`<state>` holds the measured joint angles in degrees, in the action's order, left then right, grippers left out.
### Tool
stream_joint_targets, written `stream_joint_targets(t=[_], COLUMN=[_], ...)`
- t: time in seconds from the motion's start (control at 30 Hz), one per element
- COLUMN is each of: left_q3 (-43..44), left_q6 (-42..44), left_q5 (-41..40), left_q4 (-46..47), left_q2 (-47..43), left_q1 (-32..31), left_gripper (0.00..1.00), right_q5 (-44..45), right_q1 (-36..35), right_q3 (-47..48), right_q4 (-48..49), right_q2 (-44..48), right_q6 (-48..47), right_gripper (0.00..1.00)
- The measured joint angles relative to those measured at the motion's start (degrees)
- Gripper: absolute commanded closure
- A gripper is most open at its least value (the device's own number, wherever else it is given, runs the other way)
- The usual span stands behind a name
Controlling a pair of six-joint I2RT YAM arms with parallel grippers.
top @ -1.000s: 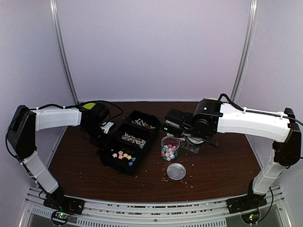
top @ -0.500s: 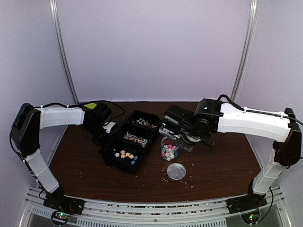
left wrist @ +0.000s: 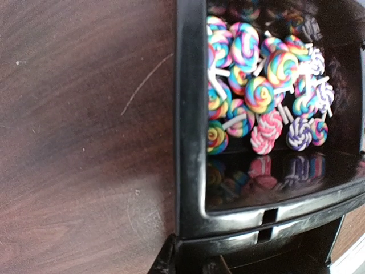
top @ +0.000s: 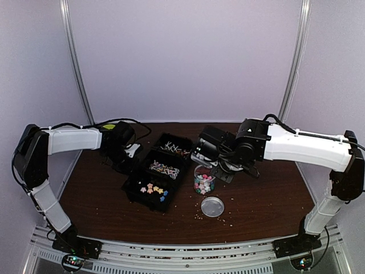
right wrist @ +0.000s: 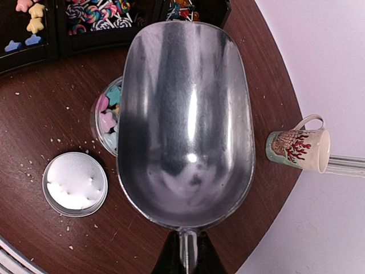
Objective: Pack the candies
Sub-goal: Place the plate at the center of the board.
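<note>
The candies [top: 203, 183] fill a small clear jar [right wrist: 104, 117] in mid-table; pastel star ones [top: 151, 189] lie in the near compartment of a black three-part tray [left wrist: 191, 142]. Swirled lollipops [left wrist: 256, 91] fill its middle compartment. At the tray's left wall, my left gripper [left wrist: 191, 264] has one finger on each side of the rim and grips it. My right gripper [right wrist: 186, 258] is shut on the handle of a metal scoop [right wrist: 185, 114]. The scoop is empty and hovers over the jar's right side.
The jar's round silver lid [top: 212, 206] lies flat just in front of the jar. Near the table's right edge a patterned mug [right wrist: 296, 149] stands upright. Pale crumbs dot the wood around the jar and lid.
The tray has turned a little with my left gripper, its near end swinging right. The right arm and scoop have shifted slightly toward the jar.
</note>
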<state>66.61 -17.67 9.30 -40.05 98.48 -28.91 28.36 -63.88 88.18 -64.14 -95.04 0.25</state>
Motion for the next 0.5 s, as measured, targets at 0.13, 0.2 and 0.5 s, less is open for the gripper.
stream_joint_targets(t=[0.13,0.2,0.5], left_q3=[0.42,0.48,0.42], left_q6=[-0.04,-0.07,0.61], left_q5=[0.02,-0.02,0.42], left_q4=[0.59,0.72,3.08], left_q2=[-0.02,-0.04,-6.54], left_q1=[0.00,0.00,0.00], left_gripper=[0.77,0.71,0.60], right_q5=[-0.02,-0.15,-2.58], right_q1=[0.00,0.00,0.00], right_q3=[0.00,0.00,-1.92], right_q4=[0.17,0.39,6.08], right_q2=[0.00,0.00,3.43], right_q6=[-0.02,-0.07,-2.95], right_gripper=[1.00,1.00,1.00])
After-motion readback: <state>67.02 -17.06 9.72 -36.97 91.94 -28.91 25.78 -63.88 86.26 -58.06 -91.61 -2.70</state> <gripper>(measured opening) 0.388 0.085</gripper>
